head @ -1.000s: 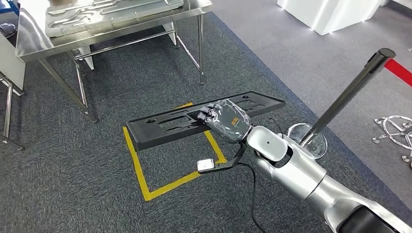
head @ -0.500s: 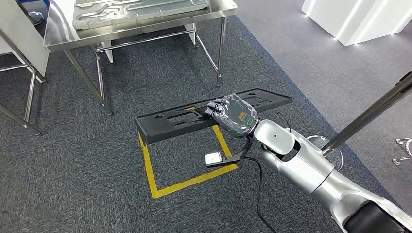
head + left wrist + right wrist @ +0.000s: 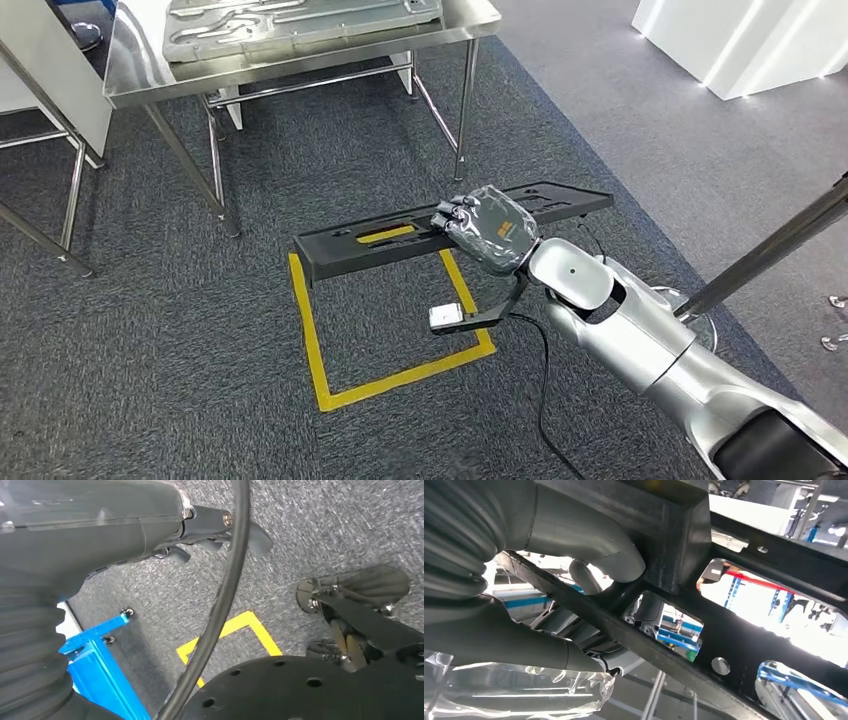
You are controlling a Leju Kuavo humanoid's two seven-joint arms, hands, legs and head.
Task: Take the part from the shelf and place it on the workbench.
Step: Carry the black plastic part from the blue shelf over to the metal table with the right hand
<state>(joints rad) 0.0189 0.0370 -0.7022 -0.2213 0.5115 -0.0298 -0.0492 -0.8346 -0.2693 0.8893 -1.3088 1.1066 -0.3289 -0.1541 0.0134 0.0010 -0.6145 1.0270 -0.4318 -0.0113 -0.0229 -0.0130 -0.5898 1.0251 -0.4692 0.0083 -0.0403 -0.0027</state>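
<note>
Part: you have the long flat black plastic panel with slotted cut-outs [image 3: 400,243] carried level above the dark grey carpet floor [image 3: 180,350], over the far side of the square of yellow floor tape [image 3: 312,345]. It is well short of the desk.

Right hand: your right hand [image 3: 487,228], wrapped in a clear cover, grips the panel a little right of its middle. In the right wrist view the thick grey thumb [image 3: 594,545] presses one face of the panel's rib and the darker fingers [image 3: 524,645] close under the other, so the fingers are holding the panel.

Left hand: your left hand [image 3: 150,520] hangs above the carpet in the left wrist view. Its fingers [image 3: 260,537] are partly hidden behind a black cable [image 3: 220,610]; you cannot tell whether they are wide or narrow. Nothing shows in them.

Desk: the stainless steel desk with thin tubular legs [image 3: 300,60] stands beyond the panel, at the far left. A grey moulded metal tray [image 3: 300,20] lies on it.

Surroundings: a dark slanted barrier pole [image 3: 770,250] stands at the right, and a white block [image 3: 740,40] at the far right.
</note>
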